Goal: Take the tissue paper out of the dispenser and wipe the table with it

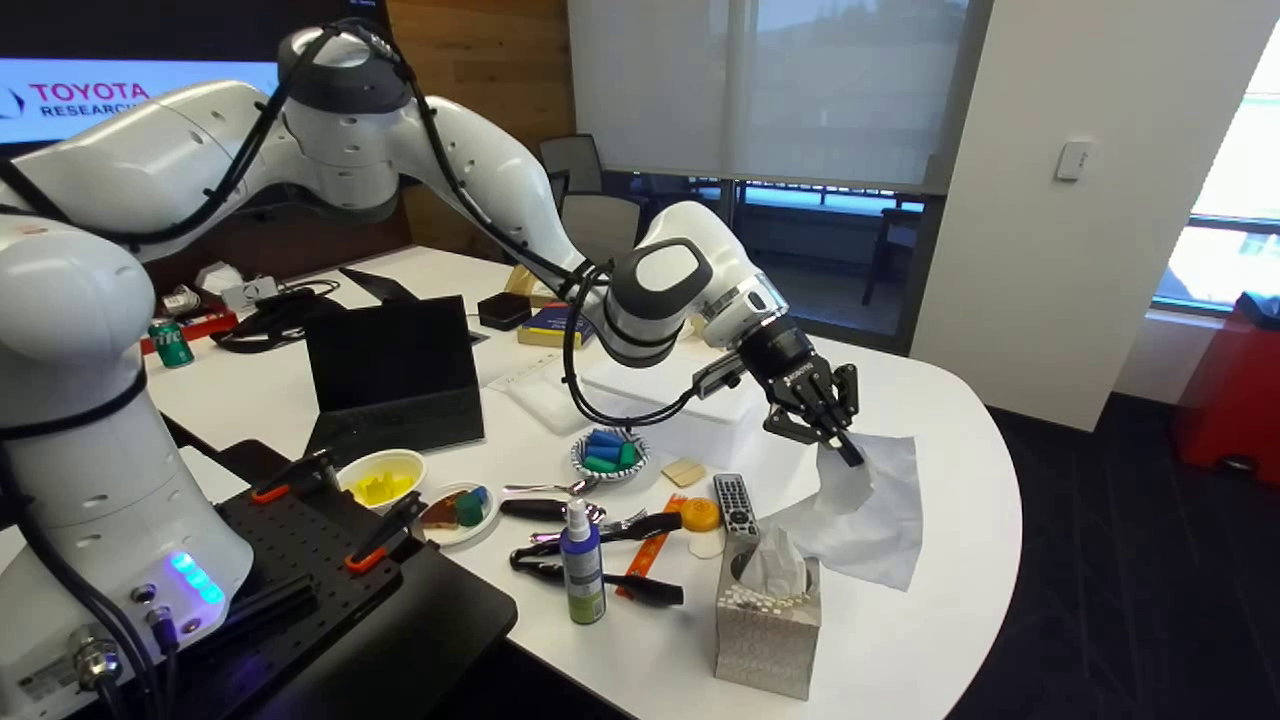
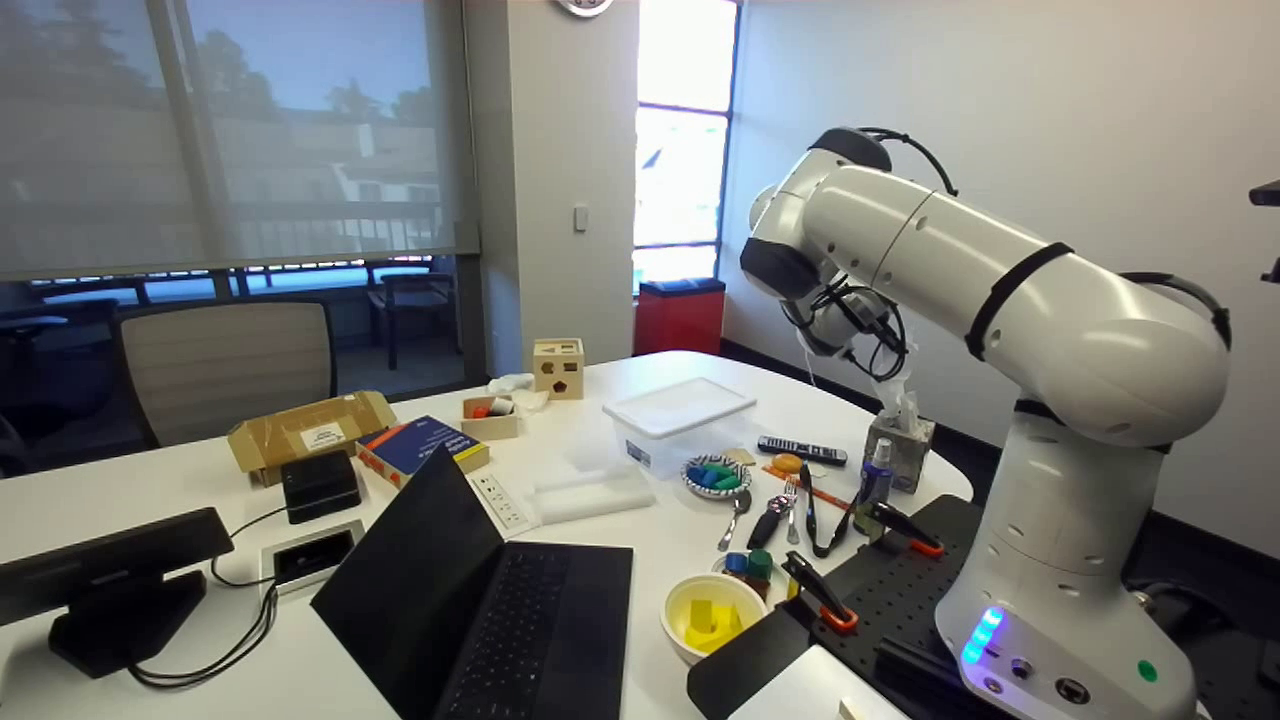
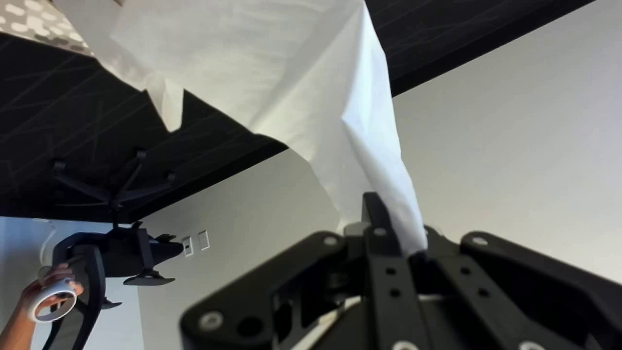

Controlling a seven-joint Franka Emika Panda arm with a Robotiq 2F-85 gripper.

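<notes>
My gripper (image 1: 846,448) is shut on a white sheet of tissue paper (image 1: 885,530) and holds it in the air above the right part of the white table (image 1: 965,470). In the wrist view the tissue (image 3: 272,63) spreads from between the fingertips (image 3: 401,238) toward the top left. The grey dispenser (image 1: 767,645) stands upright near the table edge, with a white tuft in its slot. Its patterned top shows in the wrist view (image 3: 34,22), and its side in an exterior view (image 2: 915,455). I cannot tell whether the held sheet is free of the slot.
A spray bottle (image 1: 582,565), tongs (image 1: 640,590), a remote (image 1: 735,503) and an orange round item (image 1: 700,514) lie left of the dispenser. A large white box (image 2: 680,410), a small bowl (image 1: 610,455) and a laptop (image 1: 395,380) stand farther back. A person's hand (image 3: 48,287) shows beyond.
</notes>
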